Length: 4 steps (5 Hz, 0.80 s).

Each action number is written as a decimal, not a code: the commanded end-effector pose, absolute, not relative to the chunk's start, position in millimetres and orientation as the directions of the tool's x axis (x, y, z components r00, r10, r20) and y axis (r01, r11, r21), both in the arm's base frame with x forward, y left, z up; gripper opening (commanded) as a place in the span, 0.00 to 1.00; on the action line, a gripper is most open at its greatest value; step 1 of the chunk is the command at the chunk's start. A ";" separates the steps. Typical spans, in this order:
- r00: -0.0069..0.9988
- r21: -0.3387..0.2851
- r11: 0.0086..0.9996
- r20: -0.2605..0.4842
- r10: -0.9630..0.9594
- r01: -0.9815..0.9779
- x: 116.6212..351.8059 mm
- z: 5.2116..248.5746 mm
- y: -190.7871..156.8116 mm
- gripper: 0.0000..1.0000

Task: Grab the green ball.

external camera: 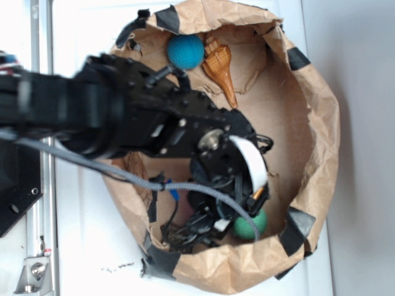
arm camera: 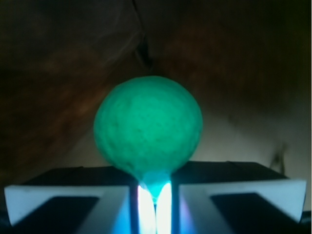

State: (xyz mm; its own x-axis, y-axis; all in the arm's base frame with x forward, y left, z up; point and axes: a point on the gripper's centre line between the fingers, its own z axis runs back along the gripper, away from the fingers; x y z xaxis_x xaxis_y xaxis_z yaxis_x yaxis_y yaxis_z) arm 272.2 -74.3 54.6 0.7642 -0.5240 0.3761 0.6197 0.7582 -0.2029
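Setting: paper bag with rolled-down rim, taped at several spots with black tape, lay on a white counter; served as a pen to stop round things rolling off.
Green ball: rested on the bag floor close against the near wall, beside the lower right taped corner, partly hidden under the arm.
Green ball, wrist view: filled the middle of the frame, straight ahead of the fingertips, lit by a glow from below.
Claw: reached down into the bag just beside the ball; in the wrist view only a thin bright slit showed between the white fingers, so the gap looked narrow; whether the ball's lower edge was pinched could not be told.
Arm: black, stretched from the left across the bag, wrist bent downward to get over the rim.
Blue ball: larger, textured, at the far end, well apart from the claw.
Seashell: tan, spiral, just beside the blue ball.
Cable: grey, trailed along the arm.
Judgement: centred for a grasp, grip unconfirmed.
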 end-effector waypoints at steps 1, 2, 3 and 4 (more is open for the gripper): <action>0.916 -0.165 0.907 0.186 -0.357 0.387 260.6 110.8 -85.0 0.00; 0.950 -0.174 0.936 0.123 -0.288 0.306 260.0 117.1 -79.8 0.00; 0.983 -0.101 0.979 0.071 -0.169 0.175 260.7 120.3 -70.6 0.00; 0.993 -0.035 0.998 0.108 -0.050 0.054 255.6 129.8 -45.3 0.00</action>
